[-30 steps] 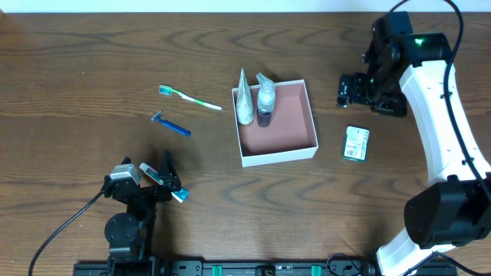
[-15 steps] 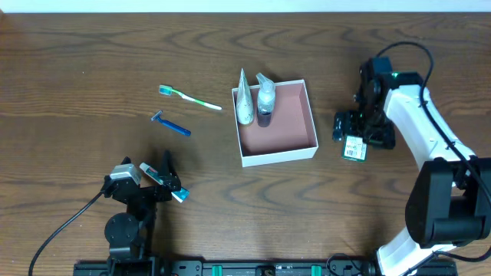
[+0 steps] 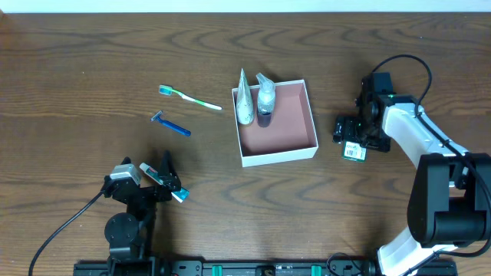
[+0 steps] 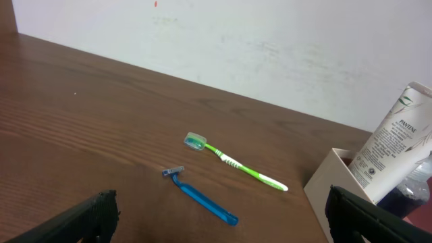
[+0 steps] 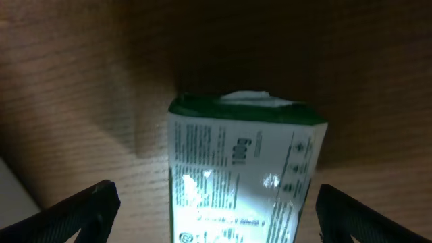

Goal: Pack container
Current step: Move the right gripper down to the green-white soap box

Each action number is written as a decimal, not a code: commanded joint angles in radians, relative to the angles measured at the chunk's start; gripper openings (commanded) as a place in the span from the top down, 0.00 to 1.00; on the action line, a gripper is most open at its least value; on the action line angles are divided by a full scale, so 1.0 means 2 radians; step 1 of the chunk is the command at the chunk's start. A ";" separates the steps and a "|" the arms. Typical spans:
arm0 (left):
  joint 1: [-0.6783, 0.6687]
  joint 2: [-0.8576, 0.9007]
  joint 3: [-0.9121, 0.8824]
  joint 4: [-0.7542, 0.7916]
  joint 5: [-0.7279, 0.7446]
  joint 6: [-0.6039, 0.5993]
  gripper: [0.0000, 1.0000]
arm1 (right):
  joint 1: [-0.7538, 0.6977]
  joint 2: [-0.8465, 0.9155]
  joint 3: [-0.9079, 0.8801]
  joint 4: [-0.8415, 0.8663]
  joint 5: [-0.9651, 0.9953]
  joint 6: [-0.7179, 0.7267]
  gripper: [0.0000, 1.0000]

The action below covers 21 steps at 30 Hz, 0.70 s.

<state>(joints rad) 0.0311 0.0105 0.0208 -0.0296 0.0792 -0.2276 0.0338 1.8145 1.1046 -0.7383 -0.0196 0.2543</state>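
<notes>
The container (image 3: 290, 123) is found a little toward 3 o'clock from the middle of the table (image 3: 77, 61) in the overhead view. It is set open side up, and most of its pink-brown floor is left bare. A white tube (image 3: 244, 103) and a clear bottle (image 3: 265, 101) with dark contents are stood in its 11 o'clock corner. The tube is tilted against the 9 o'clock wall, and the bottle is placed just beside it toward 3 o'clock.

A green-and-white packet (image 3: 354, 150) is laid flat on the table near the container, at 3 o'clock from it. The right fingers (image 3: 342, 127) are held wide apart just over this packet. In the right wrist view the packet (image 5: 243, 175) is seen between the right fingers (image 5: 81, 209), with bare table left on either side, so nothing is gripped.

A toothbrush (image 3: 190, 97) is laid at 9 o'clock from the container, close to it, with its head at the 10 o'clock end. A blue razor (image 3: 172, 124) is laid near the toothbrush, at its 7 o'clock side.

The left fingers (image 3: 167, 163) are parked at 8 o'clock from the container, well in from the table's 6 o'clock edge. In the left wrist view the left fingers (image 4: 94, 212) are spread wide and nothing is held. Beyond them the razor (image 4: 200, 197), the toothbrush (image 4: 233, 162) and the tube (image 4: 395, 145) are seen
</notes>
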 commanded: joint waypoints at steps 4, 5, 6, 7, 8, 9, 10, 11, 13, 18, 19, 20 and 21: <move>0.000 -0.003 -0.008 -0.017 0.009 0.008 0.02 | -0.004 -0.006 -0.031 0.033 0.027 -0.014 0.14; 0.000 -0.003 -0.008 -0.017 0.009 0.008 0.02 | -0.004 -0.006 -0.035 0.039 0.029 -0.014 0.18; 0.000 -0.003 -0.008 -0.017 0.009 0.008 0.02 | -0.004 -0.006 -0.039 0.046 0.028 -0.017 0.22; 0.000 -0.003 -0.008 -0.017 0.009 0.008 0.02 | -0.004 -0.006 -0.043 0.053 0.028 -0.018 0.28; 0.000 -0.003 -0.008 -0.017 0.009 0.008 0.02 | -0.004 -0.006 -0.045 0.059 0.028 -0.018 0.34; 0.000 -0.003 -0.008 -0.017 0.009 0.008 0.02 | -0.004 -0.006 -0.047 0.064 0.028 -0.018 0.39; 0.000 -0.003 -0.008 -0.017 0.009 0.008 0.02 | -0.004 -0.006 -0.048 0.067 0.028 -0.018 0.41; 0.000 -0.003 -0.008 -0.017 0.009 0.008 0.02 | -0.004 -0.006 -0.049 0.071 0.028 -0.018 0.43; 0.000 -0.003 -0.008 -0.017 0.009 0.008 0.02 | -0.004 -0.006 -0.052 0.078 0.029 -0.018 0.46; 0.000 -0.003 -0.008 -0.017 0.009 0.008 0.02 | -0.004 -0.006 -0.052 0.088 0.029 -0.031 0.49; 0.000 -0.003 -0.008 -0.017 0.009 0.008 0.02 | -0.004 -0.006 -0.052 0.089 0.029 -0.031 0.49; 0.000 -0.003 -0.008 -0.017 0.009 0.008 0.02 | -0.004 -0.006 -0.052 0.091 0.028 -0.031 0.48; 0.000 -0.003 -0.008 -0.017 0.009 0.008 0.02 | -0.004 -0.007 -0.052 0.092 0.028 -0.035 0.48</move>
<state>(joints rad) 0.0311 0.0105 0.0208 -0.0296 0.0792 -0.2276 0.0338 1.8118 1.0157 -0.5610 0.0372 0.2111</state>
